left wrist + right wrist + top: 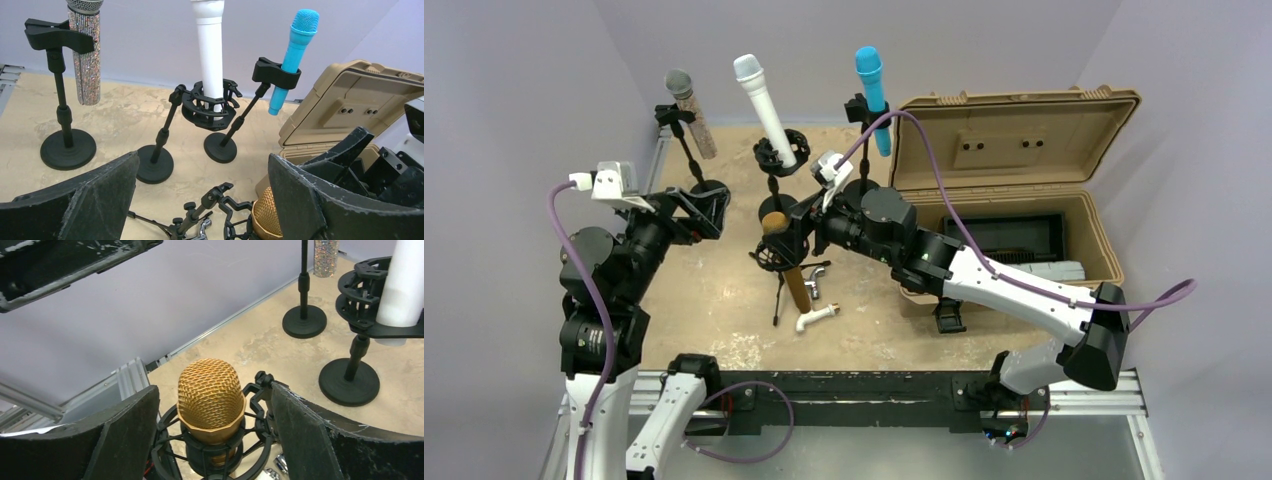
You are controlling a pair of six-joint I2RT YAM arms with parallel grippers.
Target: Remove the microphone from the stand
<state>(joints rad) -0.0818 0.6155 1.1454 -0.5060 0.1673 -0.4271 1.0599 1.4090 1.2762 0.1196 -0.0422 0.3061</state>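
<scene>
A gold microphone (776, 224) sits head-up in a black shock mount (772, 256) on a small tripod stand (778, 298) mid-table. My right gripper (796, 232) is open, with a finger on each side of the microphone's head and the mount. In the right wrist view the gold head (211, 394) stands between the two fingers (304, 435), which do not press on it. My left gripper (710, 208) is open and empty, to the left of the stand. Its view shows the gold head (265, 218) low, by its right finger (310, 200).
A glitter microphone (686, 108), a white microphone (765, 108) and a blue microphone (873, 84) stand in black stands along the back. An open tan case (1024, 205) is at the right. A white fitting (816, 318) and a chrome part (815, 286) lie by the tripod.
</scene>
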